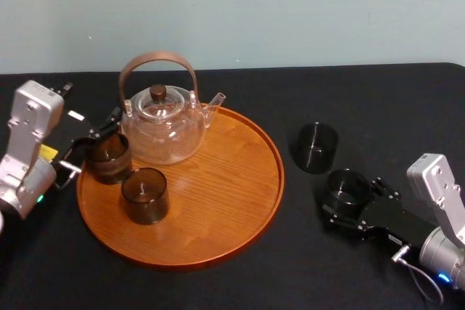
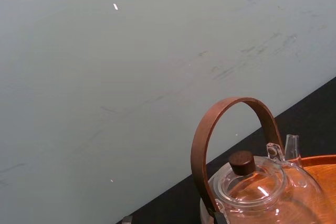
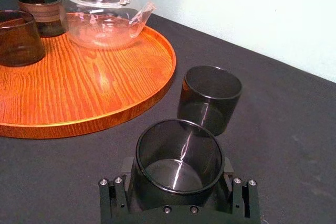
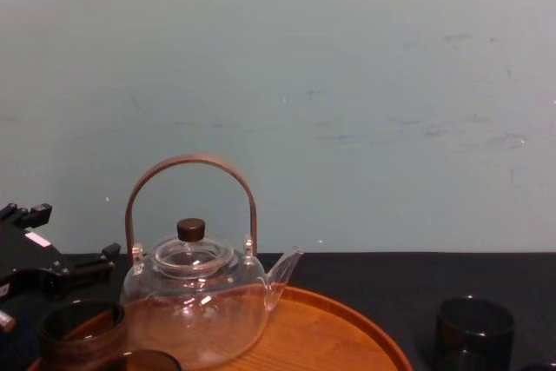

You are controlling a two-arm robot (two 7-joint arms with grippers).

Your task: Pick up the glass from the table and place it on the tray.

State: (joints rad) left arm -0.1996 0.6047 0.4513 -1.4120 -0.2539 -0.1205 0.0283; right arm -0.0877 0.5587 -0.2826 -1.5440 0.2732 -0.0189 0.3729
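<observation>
Right gripper open around smoky, dark, straight-walled glass tumbler, 3 o'clock of tray; left gripper at 9.

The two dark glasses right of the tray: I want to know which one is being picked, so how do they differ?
The nearer glass sits between the open fingers of the right gripper; the farther glass stands free. The farther glass is closer to the rim of the tray than the nearer glass. Both are dark, empty, upright and on the table, off the tray. The left gripper is at the tray's left edge.
</observation>
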